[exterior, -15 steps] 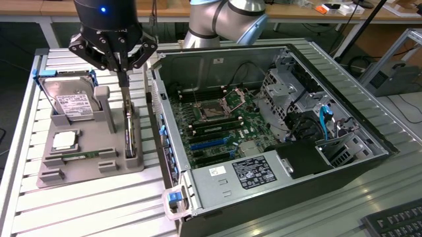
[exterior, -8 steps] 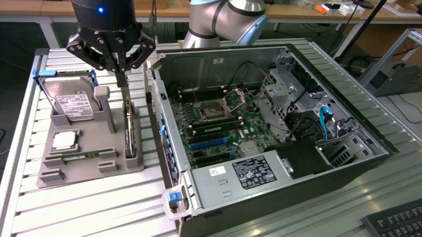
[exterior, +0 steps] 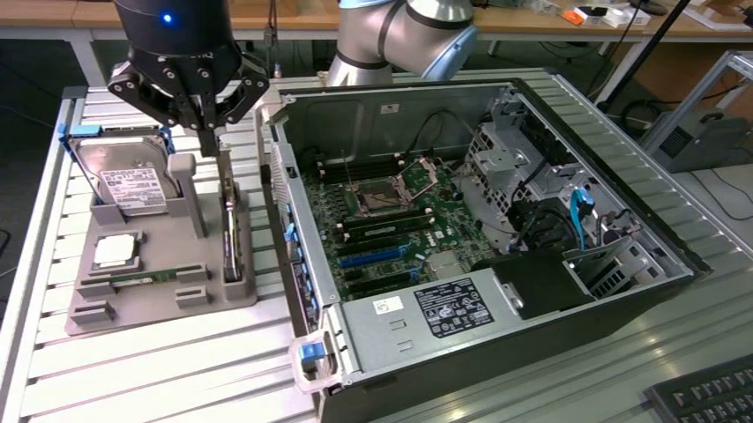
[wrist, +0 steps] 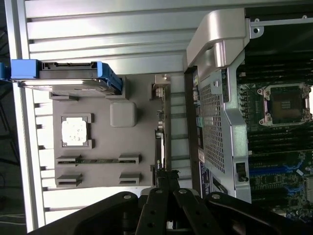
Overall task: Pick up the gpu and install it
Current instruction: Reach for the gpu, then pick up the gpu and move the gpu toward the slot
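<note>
The gpu (exterior: 233, 231) is a thin dark card standing on edge in a slot of the grey holder tray (exterior: 153, 304), on the side nearest the computer case. In the wrist view the gpu (wrist: 160, 127) shows edge-on as a narrow strip. My gripper (exterior: 215, 148) hangs over the card's far end with its black fingers shut together into a point. In the wrist view the gripper (wrist: 167, 177) meets the end of the card; I cannot tell whether the tips touch or clamp it. The card still sits in its slot.
The open computer case (exterior: 495, 229) lies at the exterior view's right, motherboard (exterior: 389, 220) exposed with blue slots. The tray also holds a hard drive (exterior: 130, 185) in a blue frame, a CPU (exterior: 115, 251) and a RAM stick (exterior: 141, 279). A keyboard (exterior: 706, 397) sits at the front corner.
</note>
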Controlling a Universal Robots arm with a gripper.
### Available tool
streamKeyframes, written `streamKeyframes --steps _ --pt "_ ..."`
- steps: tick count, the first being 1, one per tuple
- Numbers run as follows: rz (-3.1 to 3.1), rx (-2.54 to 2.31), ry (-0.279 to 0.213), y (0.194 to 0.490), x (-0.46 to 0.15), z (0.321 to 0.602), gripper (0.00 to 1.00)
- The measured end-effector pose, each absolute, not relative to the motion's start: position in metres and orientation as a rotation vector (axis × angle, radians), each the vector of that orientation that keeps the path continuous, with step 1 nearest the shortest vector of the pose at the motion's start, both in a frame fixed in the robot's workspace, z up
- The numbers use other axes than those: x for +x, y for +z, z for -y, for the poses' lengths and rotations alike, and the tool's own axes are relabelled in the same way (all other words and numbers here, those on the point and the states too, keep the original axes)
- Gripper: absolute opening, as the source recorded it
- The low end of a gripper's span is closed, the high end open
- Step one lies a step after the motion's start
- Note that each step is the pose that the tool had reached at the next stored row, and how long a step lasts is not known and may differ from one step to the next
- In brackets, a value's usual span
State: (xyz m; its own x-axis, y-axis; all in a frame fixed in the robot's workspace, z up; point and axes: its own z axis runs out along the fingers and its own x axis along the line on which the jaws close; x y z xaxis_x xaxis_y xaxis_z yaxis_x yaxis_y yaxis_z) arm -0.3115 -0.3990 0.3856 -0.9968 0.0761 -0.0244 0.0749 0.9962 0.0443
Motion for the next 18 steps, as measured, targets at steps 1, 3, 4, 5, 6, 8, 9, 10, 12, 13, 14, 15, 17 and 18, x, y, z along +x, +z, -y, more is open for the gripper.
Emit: streamKeyframes --steps 1,3,4,5,6,8,9,10,12,13,14,15,17,18 --pt "-3.113 0.118 0.068 0.3856 -0.3117 0.399 0.11" --pt "-3.113 0.118 0.068 0.3856 -0.3117 0.399 0.11" --pt "-3.113 0.118 0.068 0.3856 -0.3117 0.399 0.11" --pt "-3.113 0.118 0.068 0.3856 -0.3117 0.399 0.11" --pt "-3.112 0.118 0.068 0.3856 -0.3117 0.399 0.11" --pt "-3.113 0.118 0.068 0.3856 -0.3117 0.399 0.11" --pt "-3.113 0.118 0.068 0.3856 -0.3117 0.399 0.11" --pt "-3.113 0.118 0.068 0.3856 -0.3117 0.399 0.11" --pt "-3.113 0.118 0.068 0.3856 -0.3116 0.399 0.11" --pt "-3.112 0.118 0.068 0.3856 -0.3117 0.399 0.11" --pt "-3.112 0.118 0.068 0.3856 -0.3117 0.399 0.17" --pt "-3.113 0.118 0.068 0.3856 -0.3117 0.399 0.17" --pt "-3.112 0.118 0.068 0.3856 -0.3117 0.399 0.29" --pt "-3.113 0.118 0.068 0.3856 -0.3117 0.399 0.36"
